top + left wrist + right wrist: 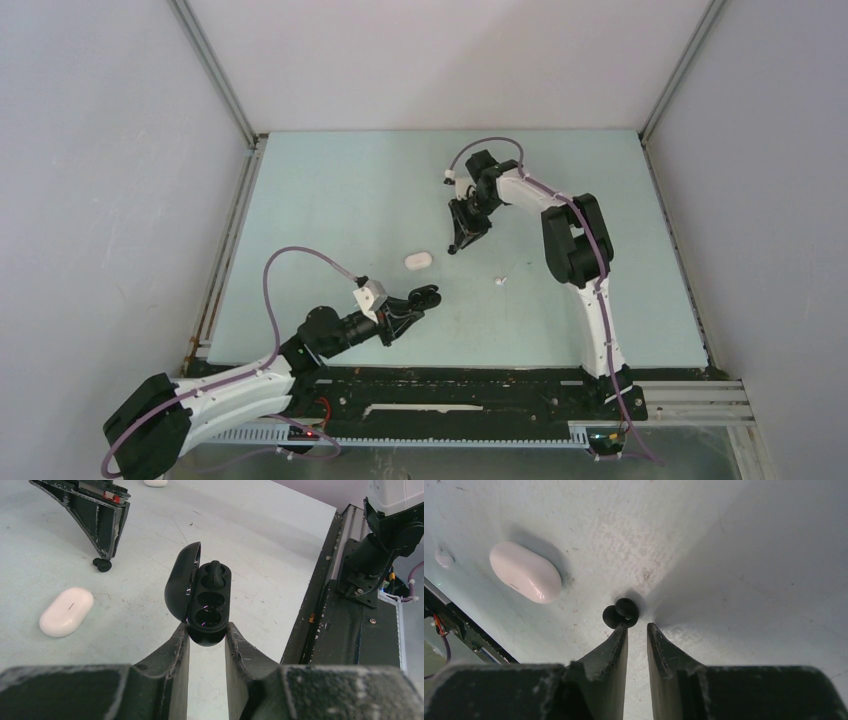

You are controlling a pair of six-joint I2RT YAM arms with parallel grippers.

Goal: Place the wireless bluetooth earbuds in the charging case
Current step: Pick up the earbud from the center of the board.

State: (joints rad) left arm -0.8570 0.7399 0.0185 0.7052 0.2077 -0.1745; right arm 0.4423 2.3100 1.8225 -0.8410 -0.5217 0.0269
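My left gripper point(207, 627) is shut on the lower end of a black charging case point(209, 600) and holds it above the table, also seen from above point(425, 297). Its lid is open to the left. One black earbud point(214, 572) sits in the far socket, and the near socket is empty. A second black earbud point(620, 612) lies on the table. My right gripper point(637, 626) stands over it with its jaws a little apart. The earbud touches the tip of the left finger and is not between the jaws. From above, the right gripper point(460, 235) points down at mid-table.
A closed white pill-shaped case point(417, 260) lies between the two grippers, also in the left wrist view point(66, 611) and the right wrist view point(525, 578). A small white earbud point(501, 281) lies to its right. The black frame point(325, 605) marks the table's near edge.
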